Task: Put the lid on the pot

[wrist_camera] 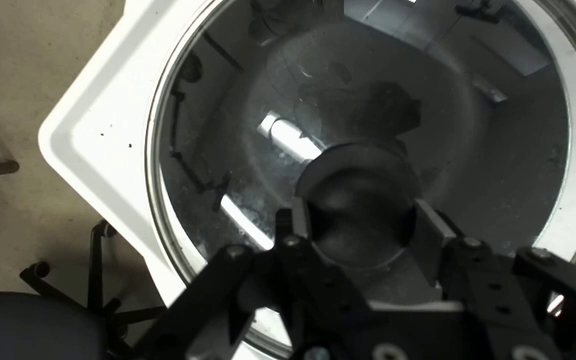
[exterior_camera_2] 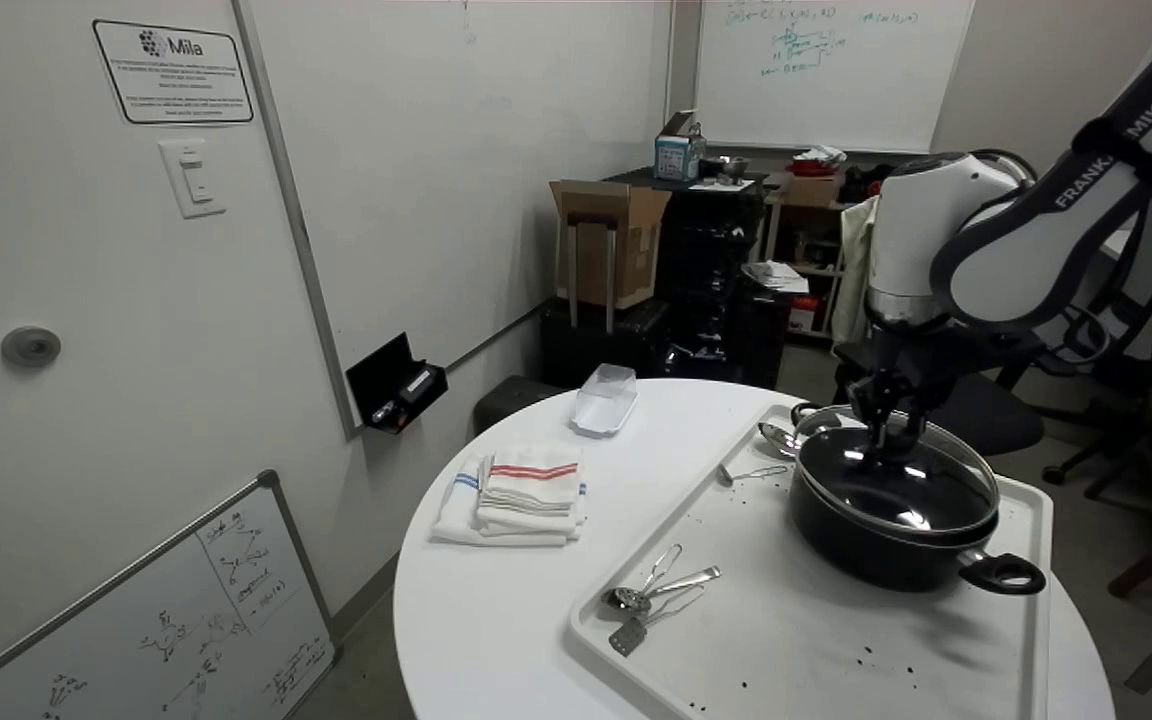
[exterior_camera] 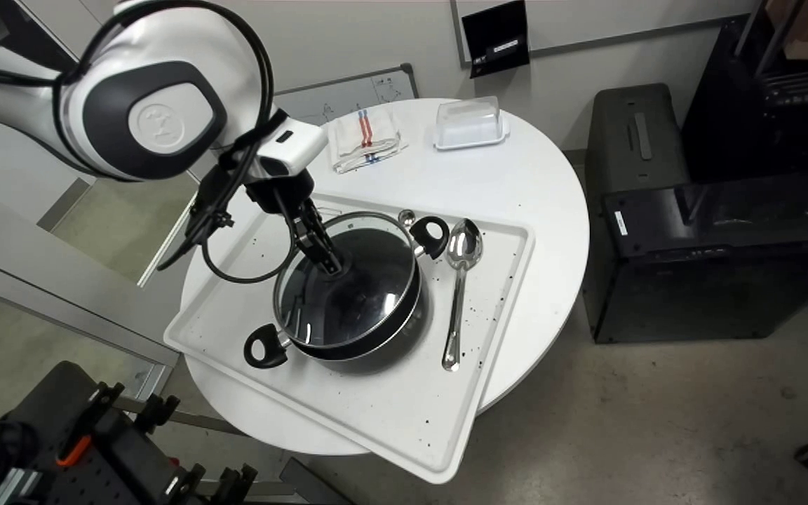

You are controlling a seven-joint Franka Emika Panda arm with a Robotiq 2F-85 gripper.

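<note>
Jaws, part-closed, grip the lid (exterior_camera: pixel 367 289) by its knob (wrist_camera: pixel 360 215), the best hold: probably stiff, slick, breakable glass.

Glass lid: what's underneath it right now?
The pot is beneath the lid, looking dark through the glass; near the lid's edge the tray shows too. The gripper and knob cover the centre, and reflections hide more, so any contents can't be made out.

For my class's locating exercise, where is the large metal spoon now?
In an exterior view, the large metal spoon lies on the white tray, just right of the black pot.
</note>
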